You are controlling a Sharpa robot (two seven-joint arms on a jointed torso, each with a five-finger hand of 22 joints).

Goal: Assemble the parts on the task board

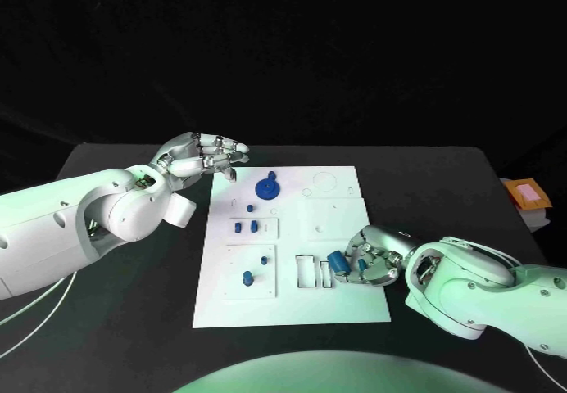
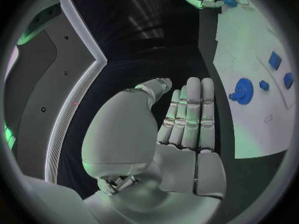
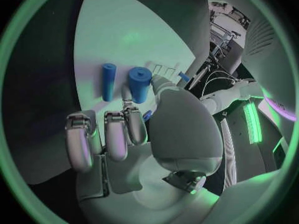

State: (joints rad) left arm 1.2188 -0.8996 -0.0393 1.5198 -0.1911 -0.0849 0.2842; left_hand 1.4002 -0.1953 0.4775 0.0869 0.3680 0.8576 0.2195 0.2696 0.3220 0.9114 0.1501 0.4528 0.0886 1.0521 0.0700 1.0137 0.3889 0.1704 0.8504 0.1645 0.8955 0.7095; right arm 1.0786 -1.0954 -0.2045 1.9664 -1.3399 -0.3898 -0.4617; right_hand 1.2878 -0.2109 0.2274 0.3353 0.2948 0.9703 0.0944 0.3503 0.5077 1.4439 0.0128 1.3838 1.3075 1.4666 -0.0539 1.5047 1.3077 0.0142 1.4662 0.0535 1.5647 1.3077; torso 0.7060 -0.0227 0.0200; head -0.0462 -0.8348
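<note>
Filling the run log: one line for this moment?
left hand: empty, beside task board | right hand: holds blue cylinder over board | blue gear: on board

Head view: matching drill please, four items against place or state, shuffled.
1. left robot hand
2. right robot hand
3. blue gear
4. task board

A. white, lying on the black table
B. holds a blue cylinder
C. holds nothing, by the board's far left corner
D. sits on the board's far part

Pairs: 1-C, 2-B, 3-D, 4-A
</note>
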